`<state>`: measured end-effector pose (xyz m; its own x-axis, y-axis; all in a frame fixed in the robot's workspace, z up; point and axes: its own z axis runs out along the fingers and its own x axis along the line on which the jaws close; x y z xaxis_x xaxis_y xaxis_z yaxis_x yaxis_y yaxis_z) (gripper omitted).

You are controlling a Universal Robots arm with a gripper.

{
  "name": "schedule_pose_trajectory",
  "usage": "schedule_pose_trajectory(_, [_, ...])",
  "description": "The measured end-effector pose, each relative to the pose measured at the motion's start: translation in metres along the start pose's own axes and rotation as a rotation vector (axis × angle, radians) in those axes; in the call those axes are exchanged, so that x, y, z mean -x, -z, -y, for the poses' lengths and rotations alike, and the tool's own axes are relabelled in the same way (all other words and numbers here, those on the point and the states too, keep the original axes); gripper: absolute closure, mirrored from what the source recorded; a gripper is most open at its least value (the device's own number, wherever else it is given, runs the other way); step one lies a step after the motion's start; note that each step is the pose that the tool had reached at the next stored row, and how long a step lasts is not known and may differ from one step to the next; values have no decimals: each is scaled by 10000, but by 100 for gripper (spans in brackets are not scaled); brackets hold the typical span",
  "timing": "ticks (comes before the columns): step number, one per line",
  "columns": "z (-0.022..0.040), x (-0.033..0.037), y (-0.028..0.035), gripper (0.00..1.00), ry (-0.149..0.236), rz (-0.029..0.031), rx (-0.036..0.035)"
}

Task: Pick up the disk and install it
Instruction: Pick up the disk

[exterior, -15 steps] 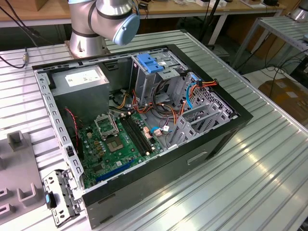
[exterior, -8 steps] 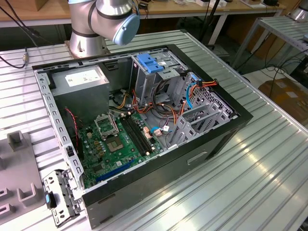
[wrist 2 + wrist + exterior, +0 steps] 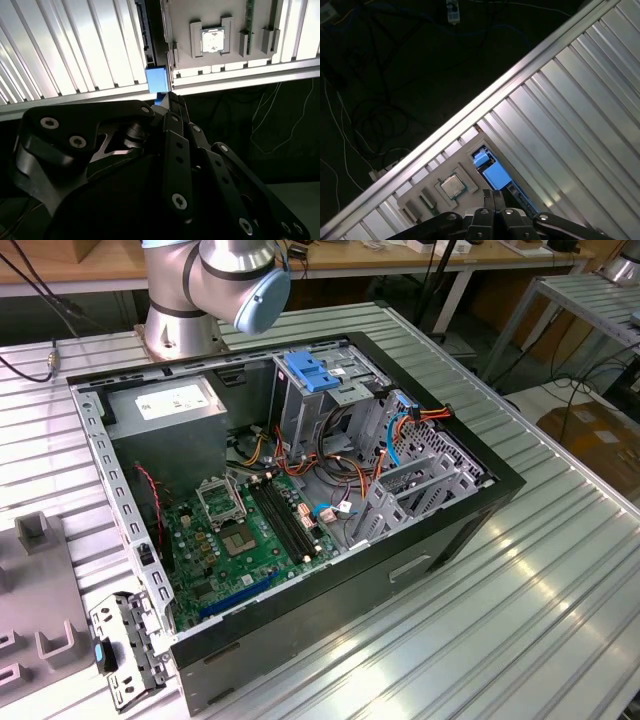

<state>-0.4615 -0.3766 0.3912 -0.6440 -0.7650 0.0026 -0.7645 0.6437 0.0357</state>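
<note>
Right, the black linkage tool [image 3: 493, 194] sits up close, jaws pressed together with nothing between them. Just past its tip is the dark flat disk [image 3: 495, 175] with bright blue plastic rails, set in a slot of the grey moulded fixture tray [image 3: 182, 50] on the ribbed aluminium worktop [image 3: 580, 125].

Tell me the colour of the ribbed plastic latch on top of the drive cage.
The latch is light blue, clearest in the exterior view.
</note>
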Motion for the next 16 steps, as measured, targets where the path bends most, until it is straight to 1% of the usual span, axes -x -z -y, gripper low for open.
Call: schedule_pose_trajectory(16, [0, 0, 0, 89, 939, -34, -3])
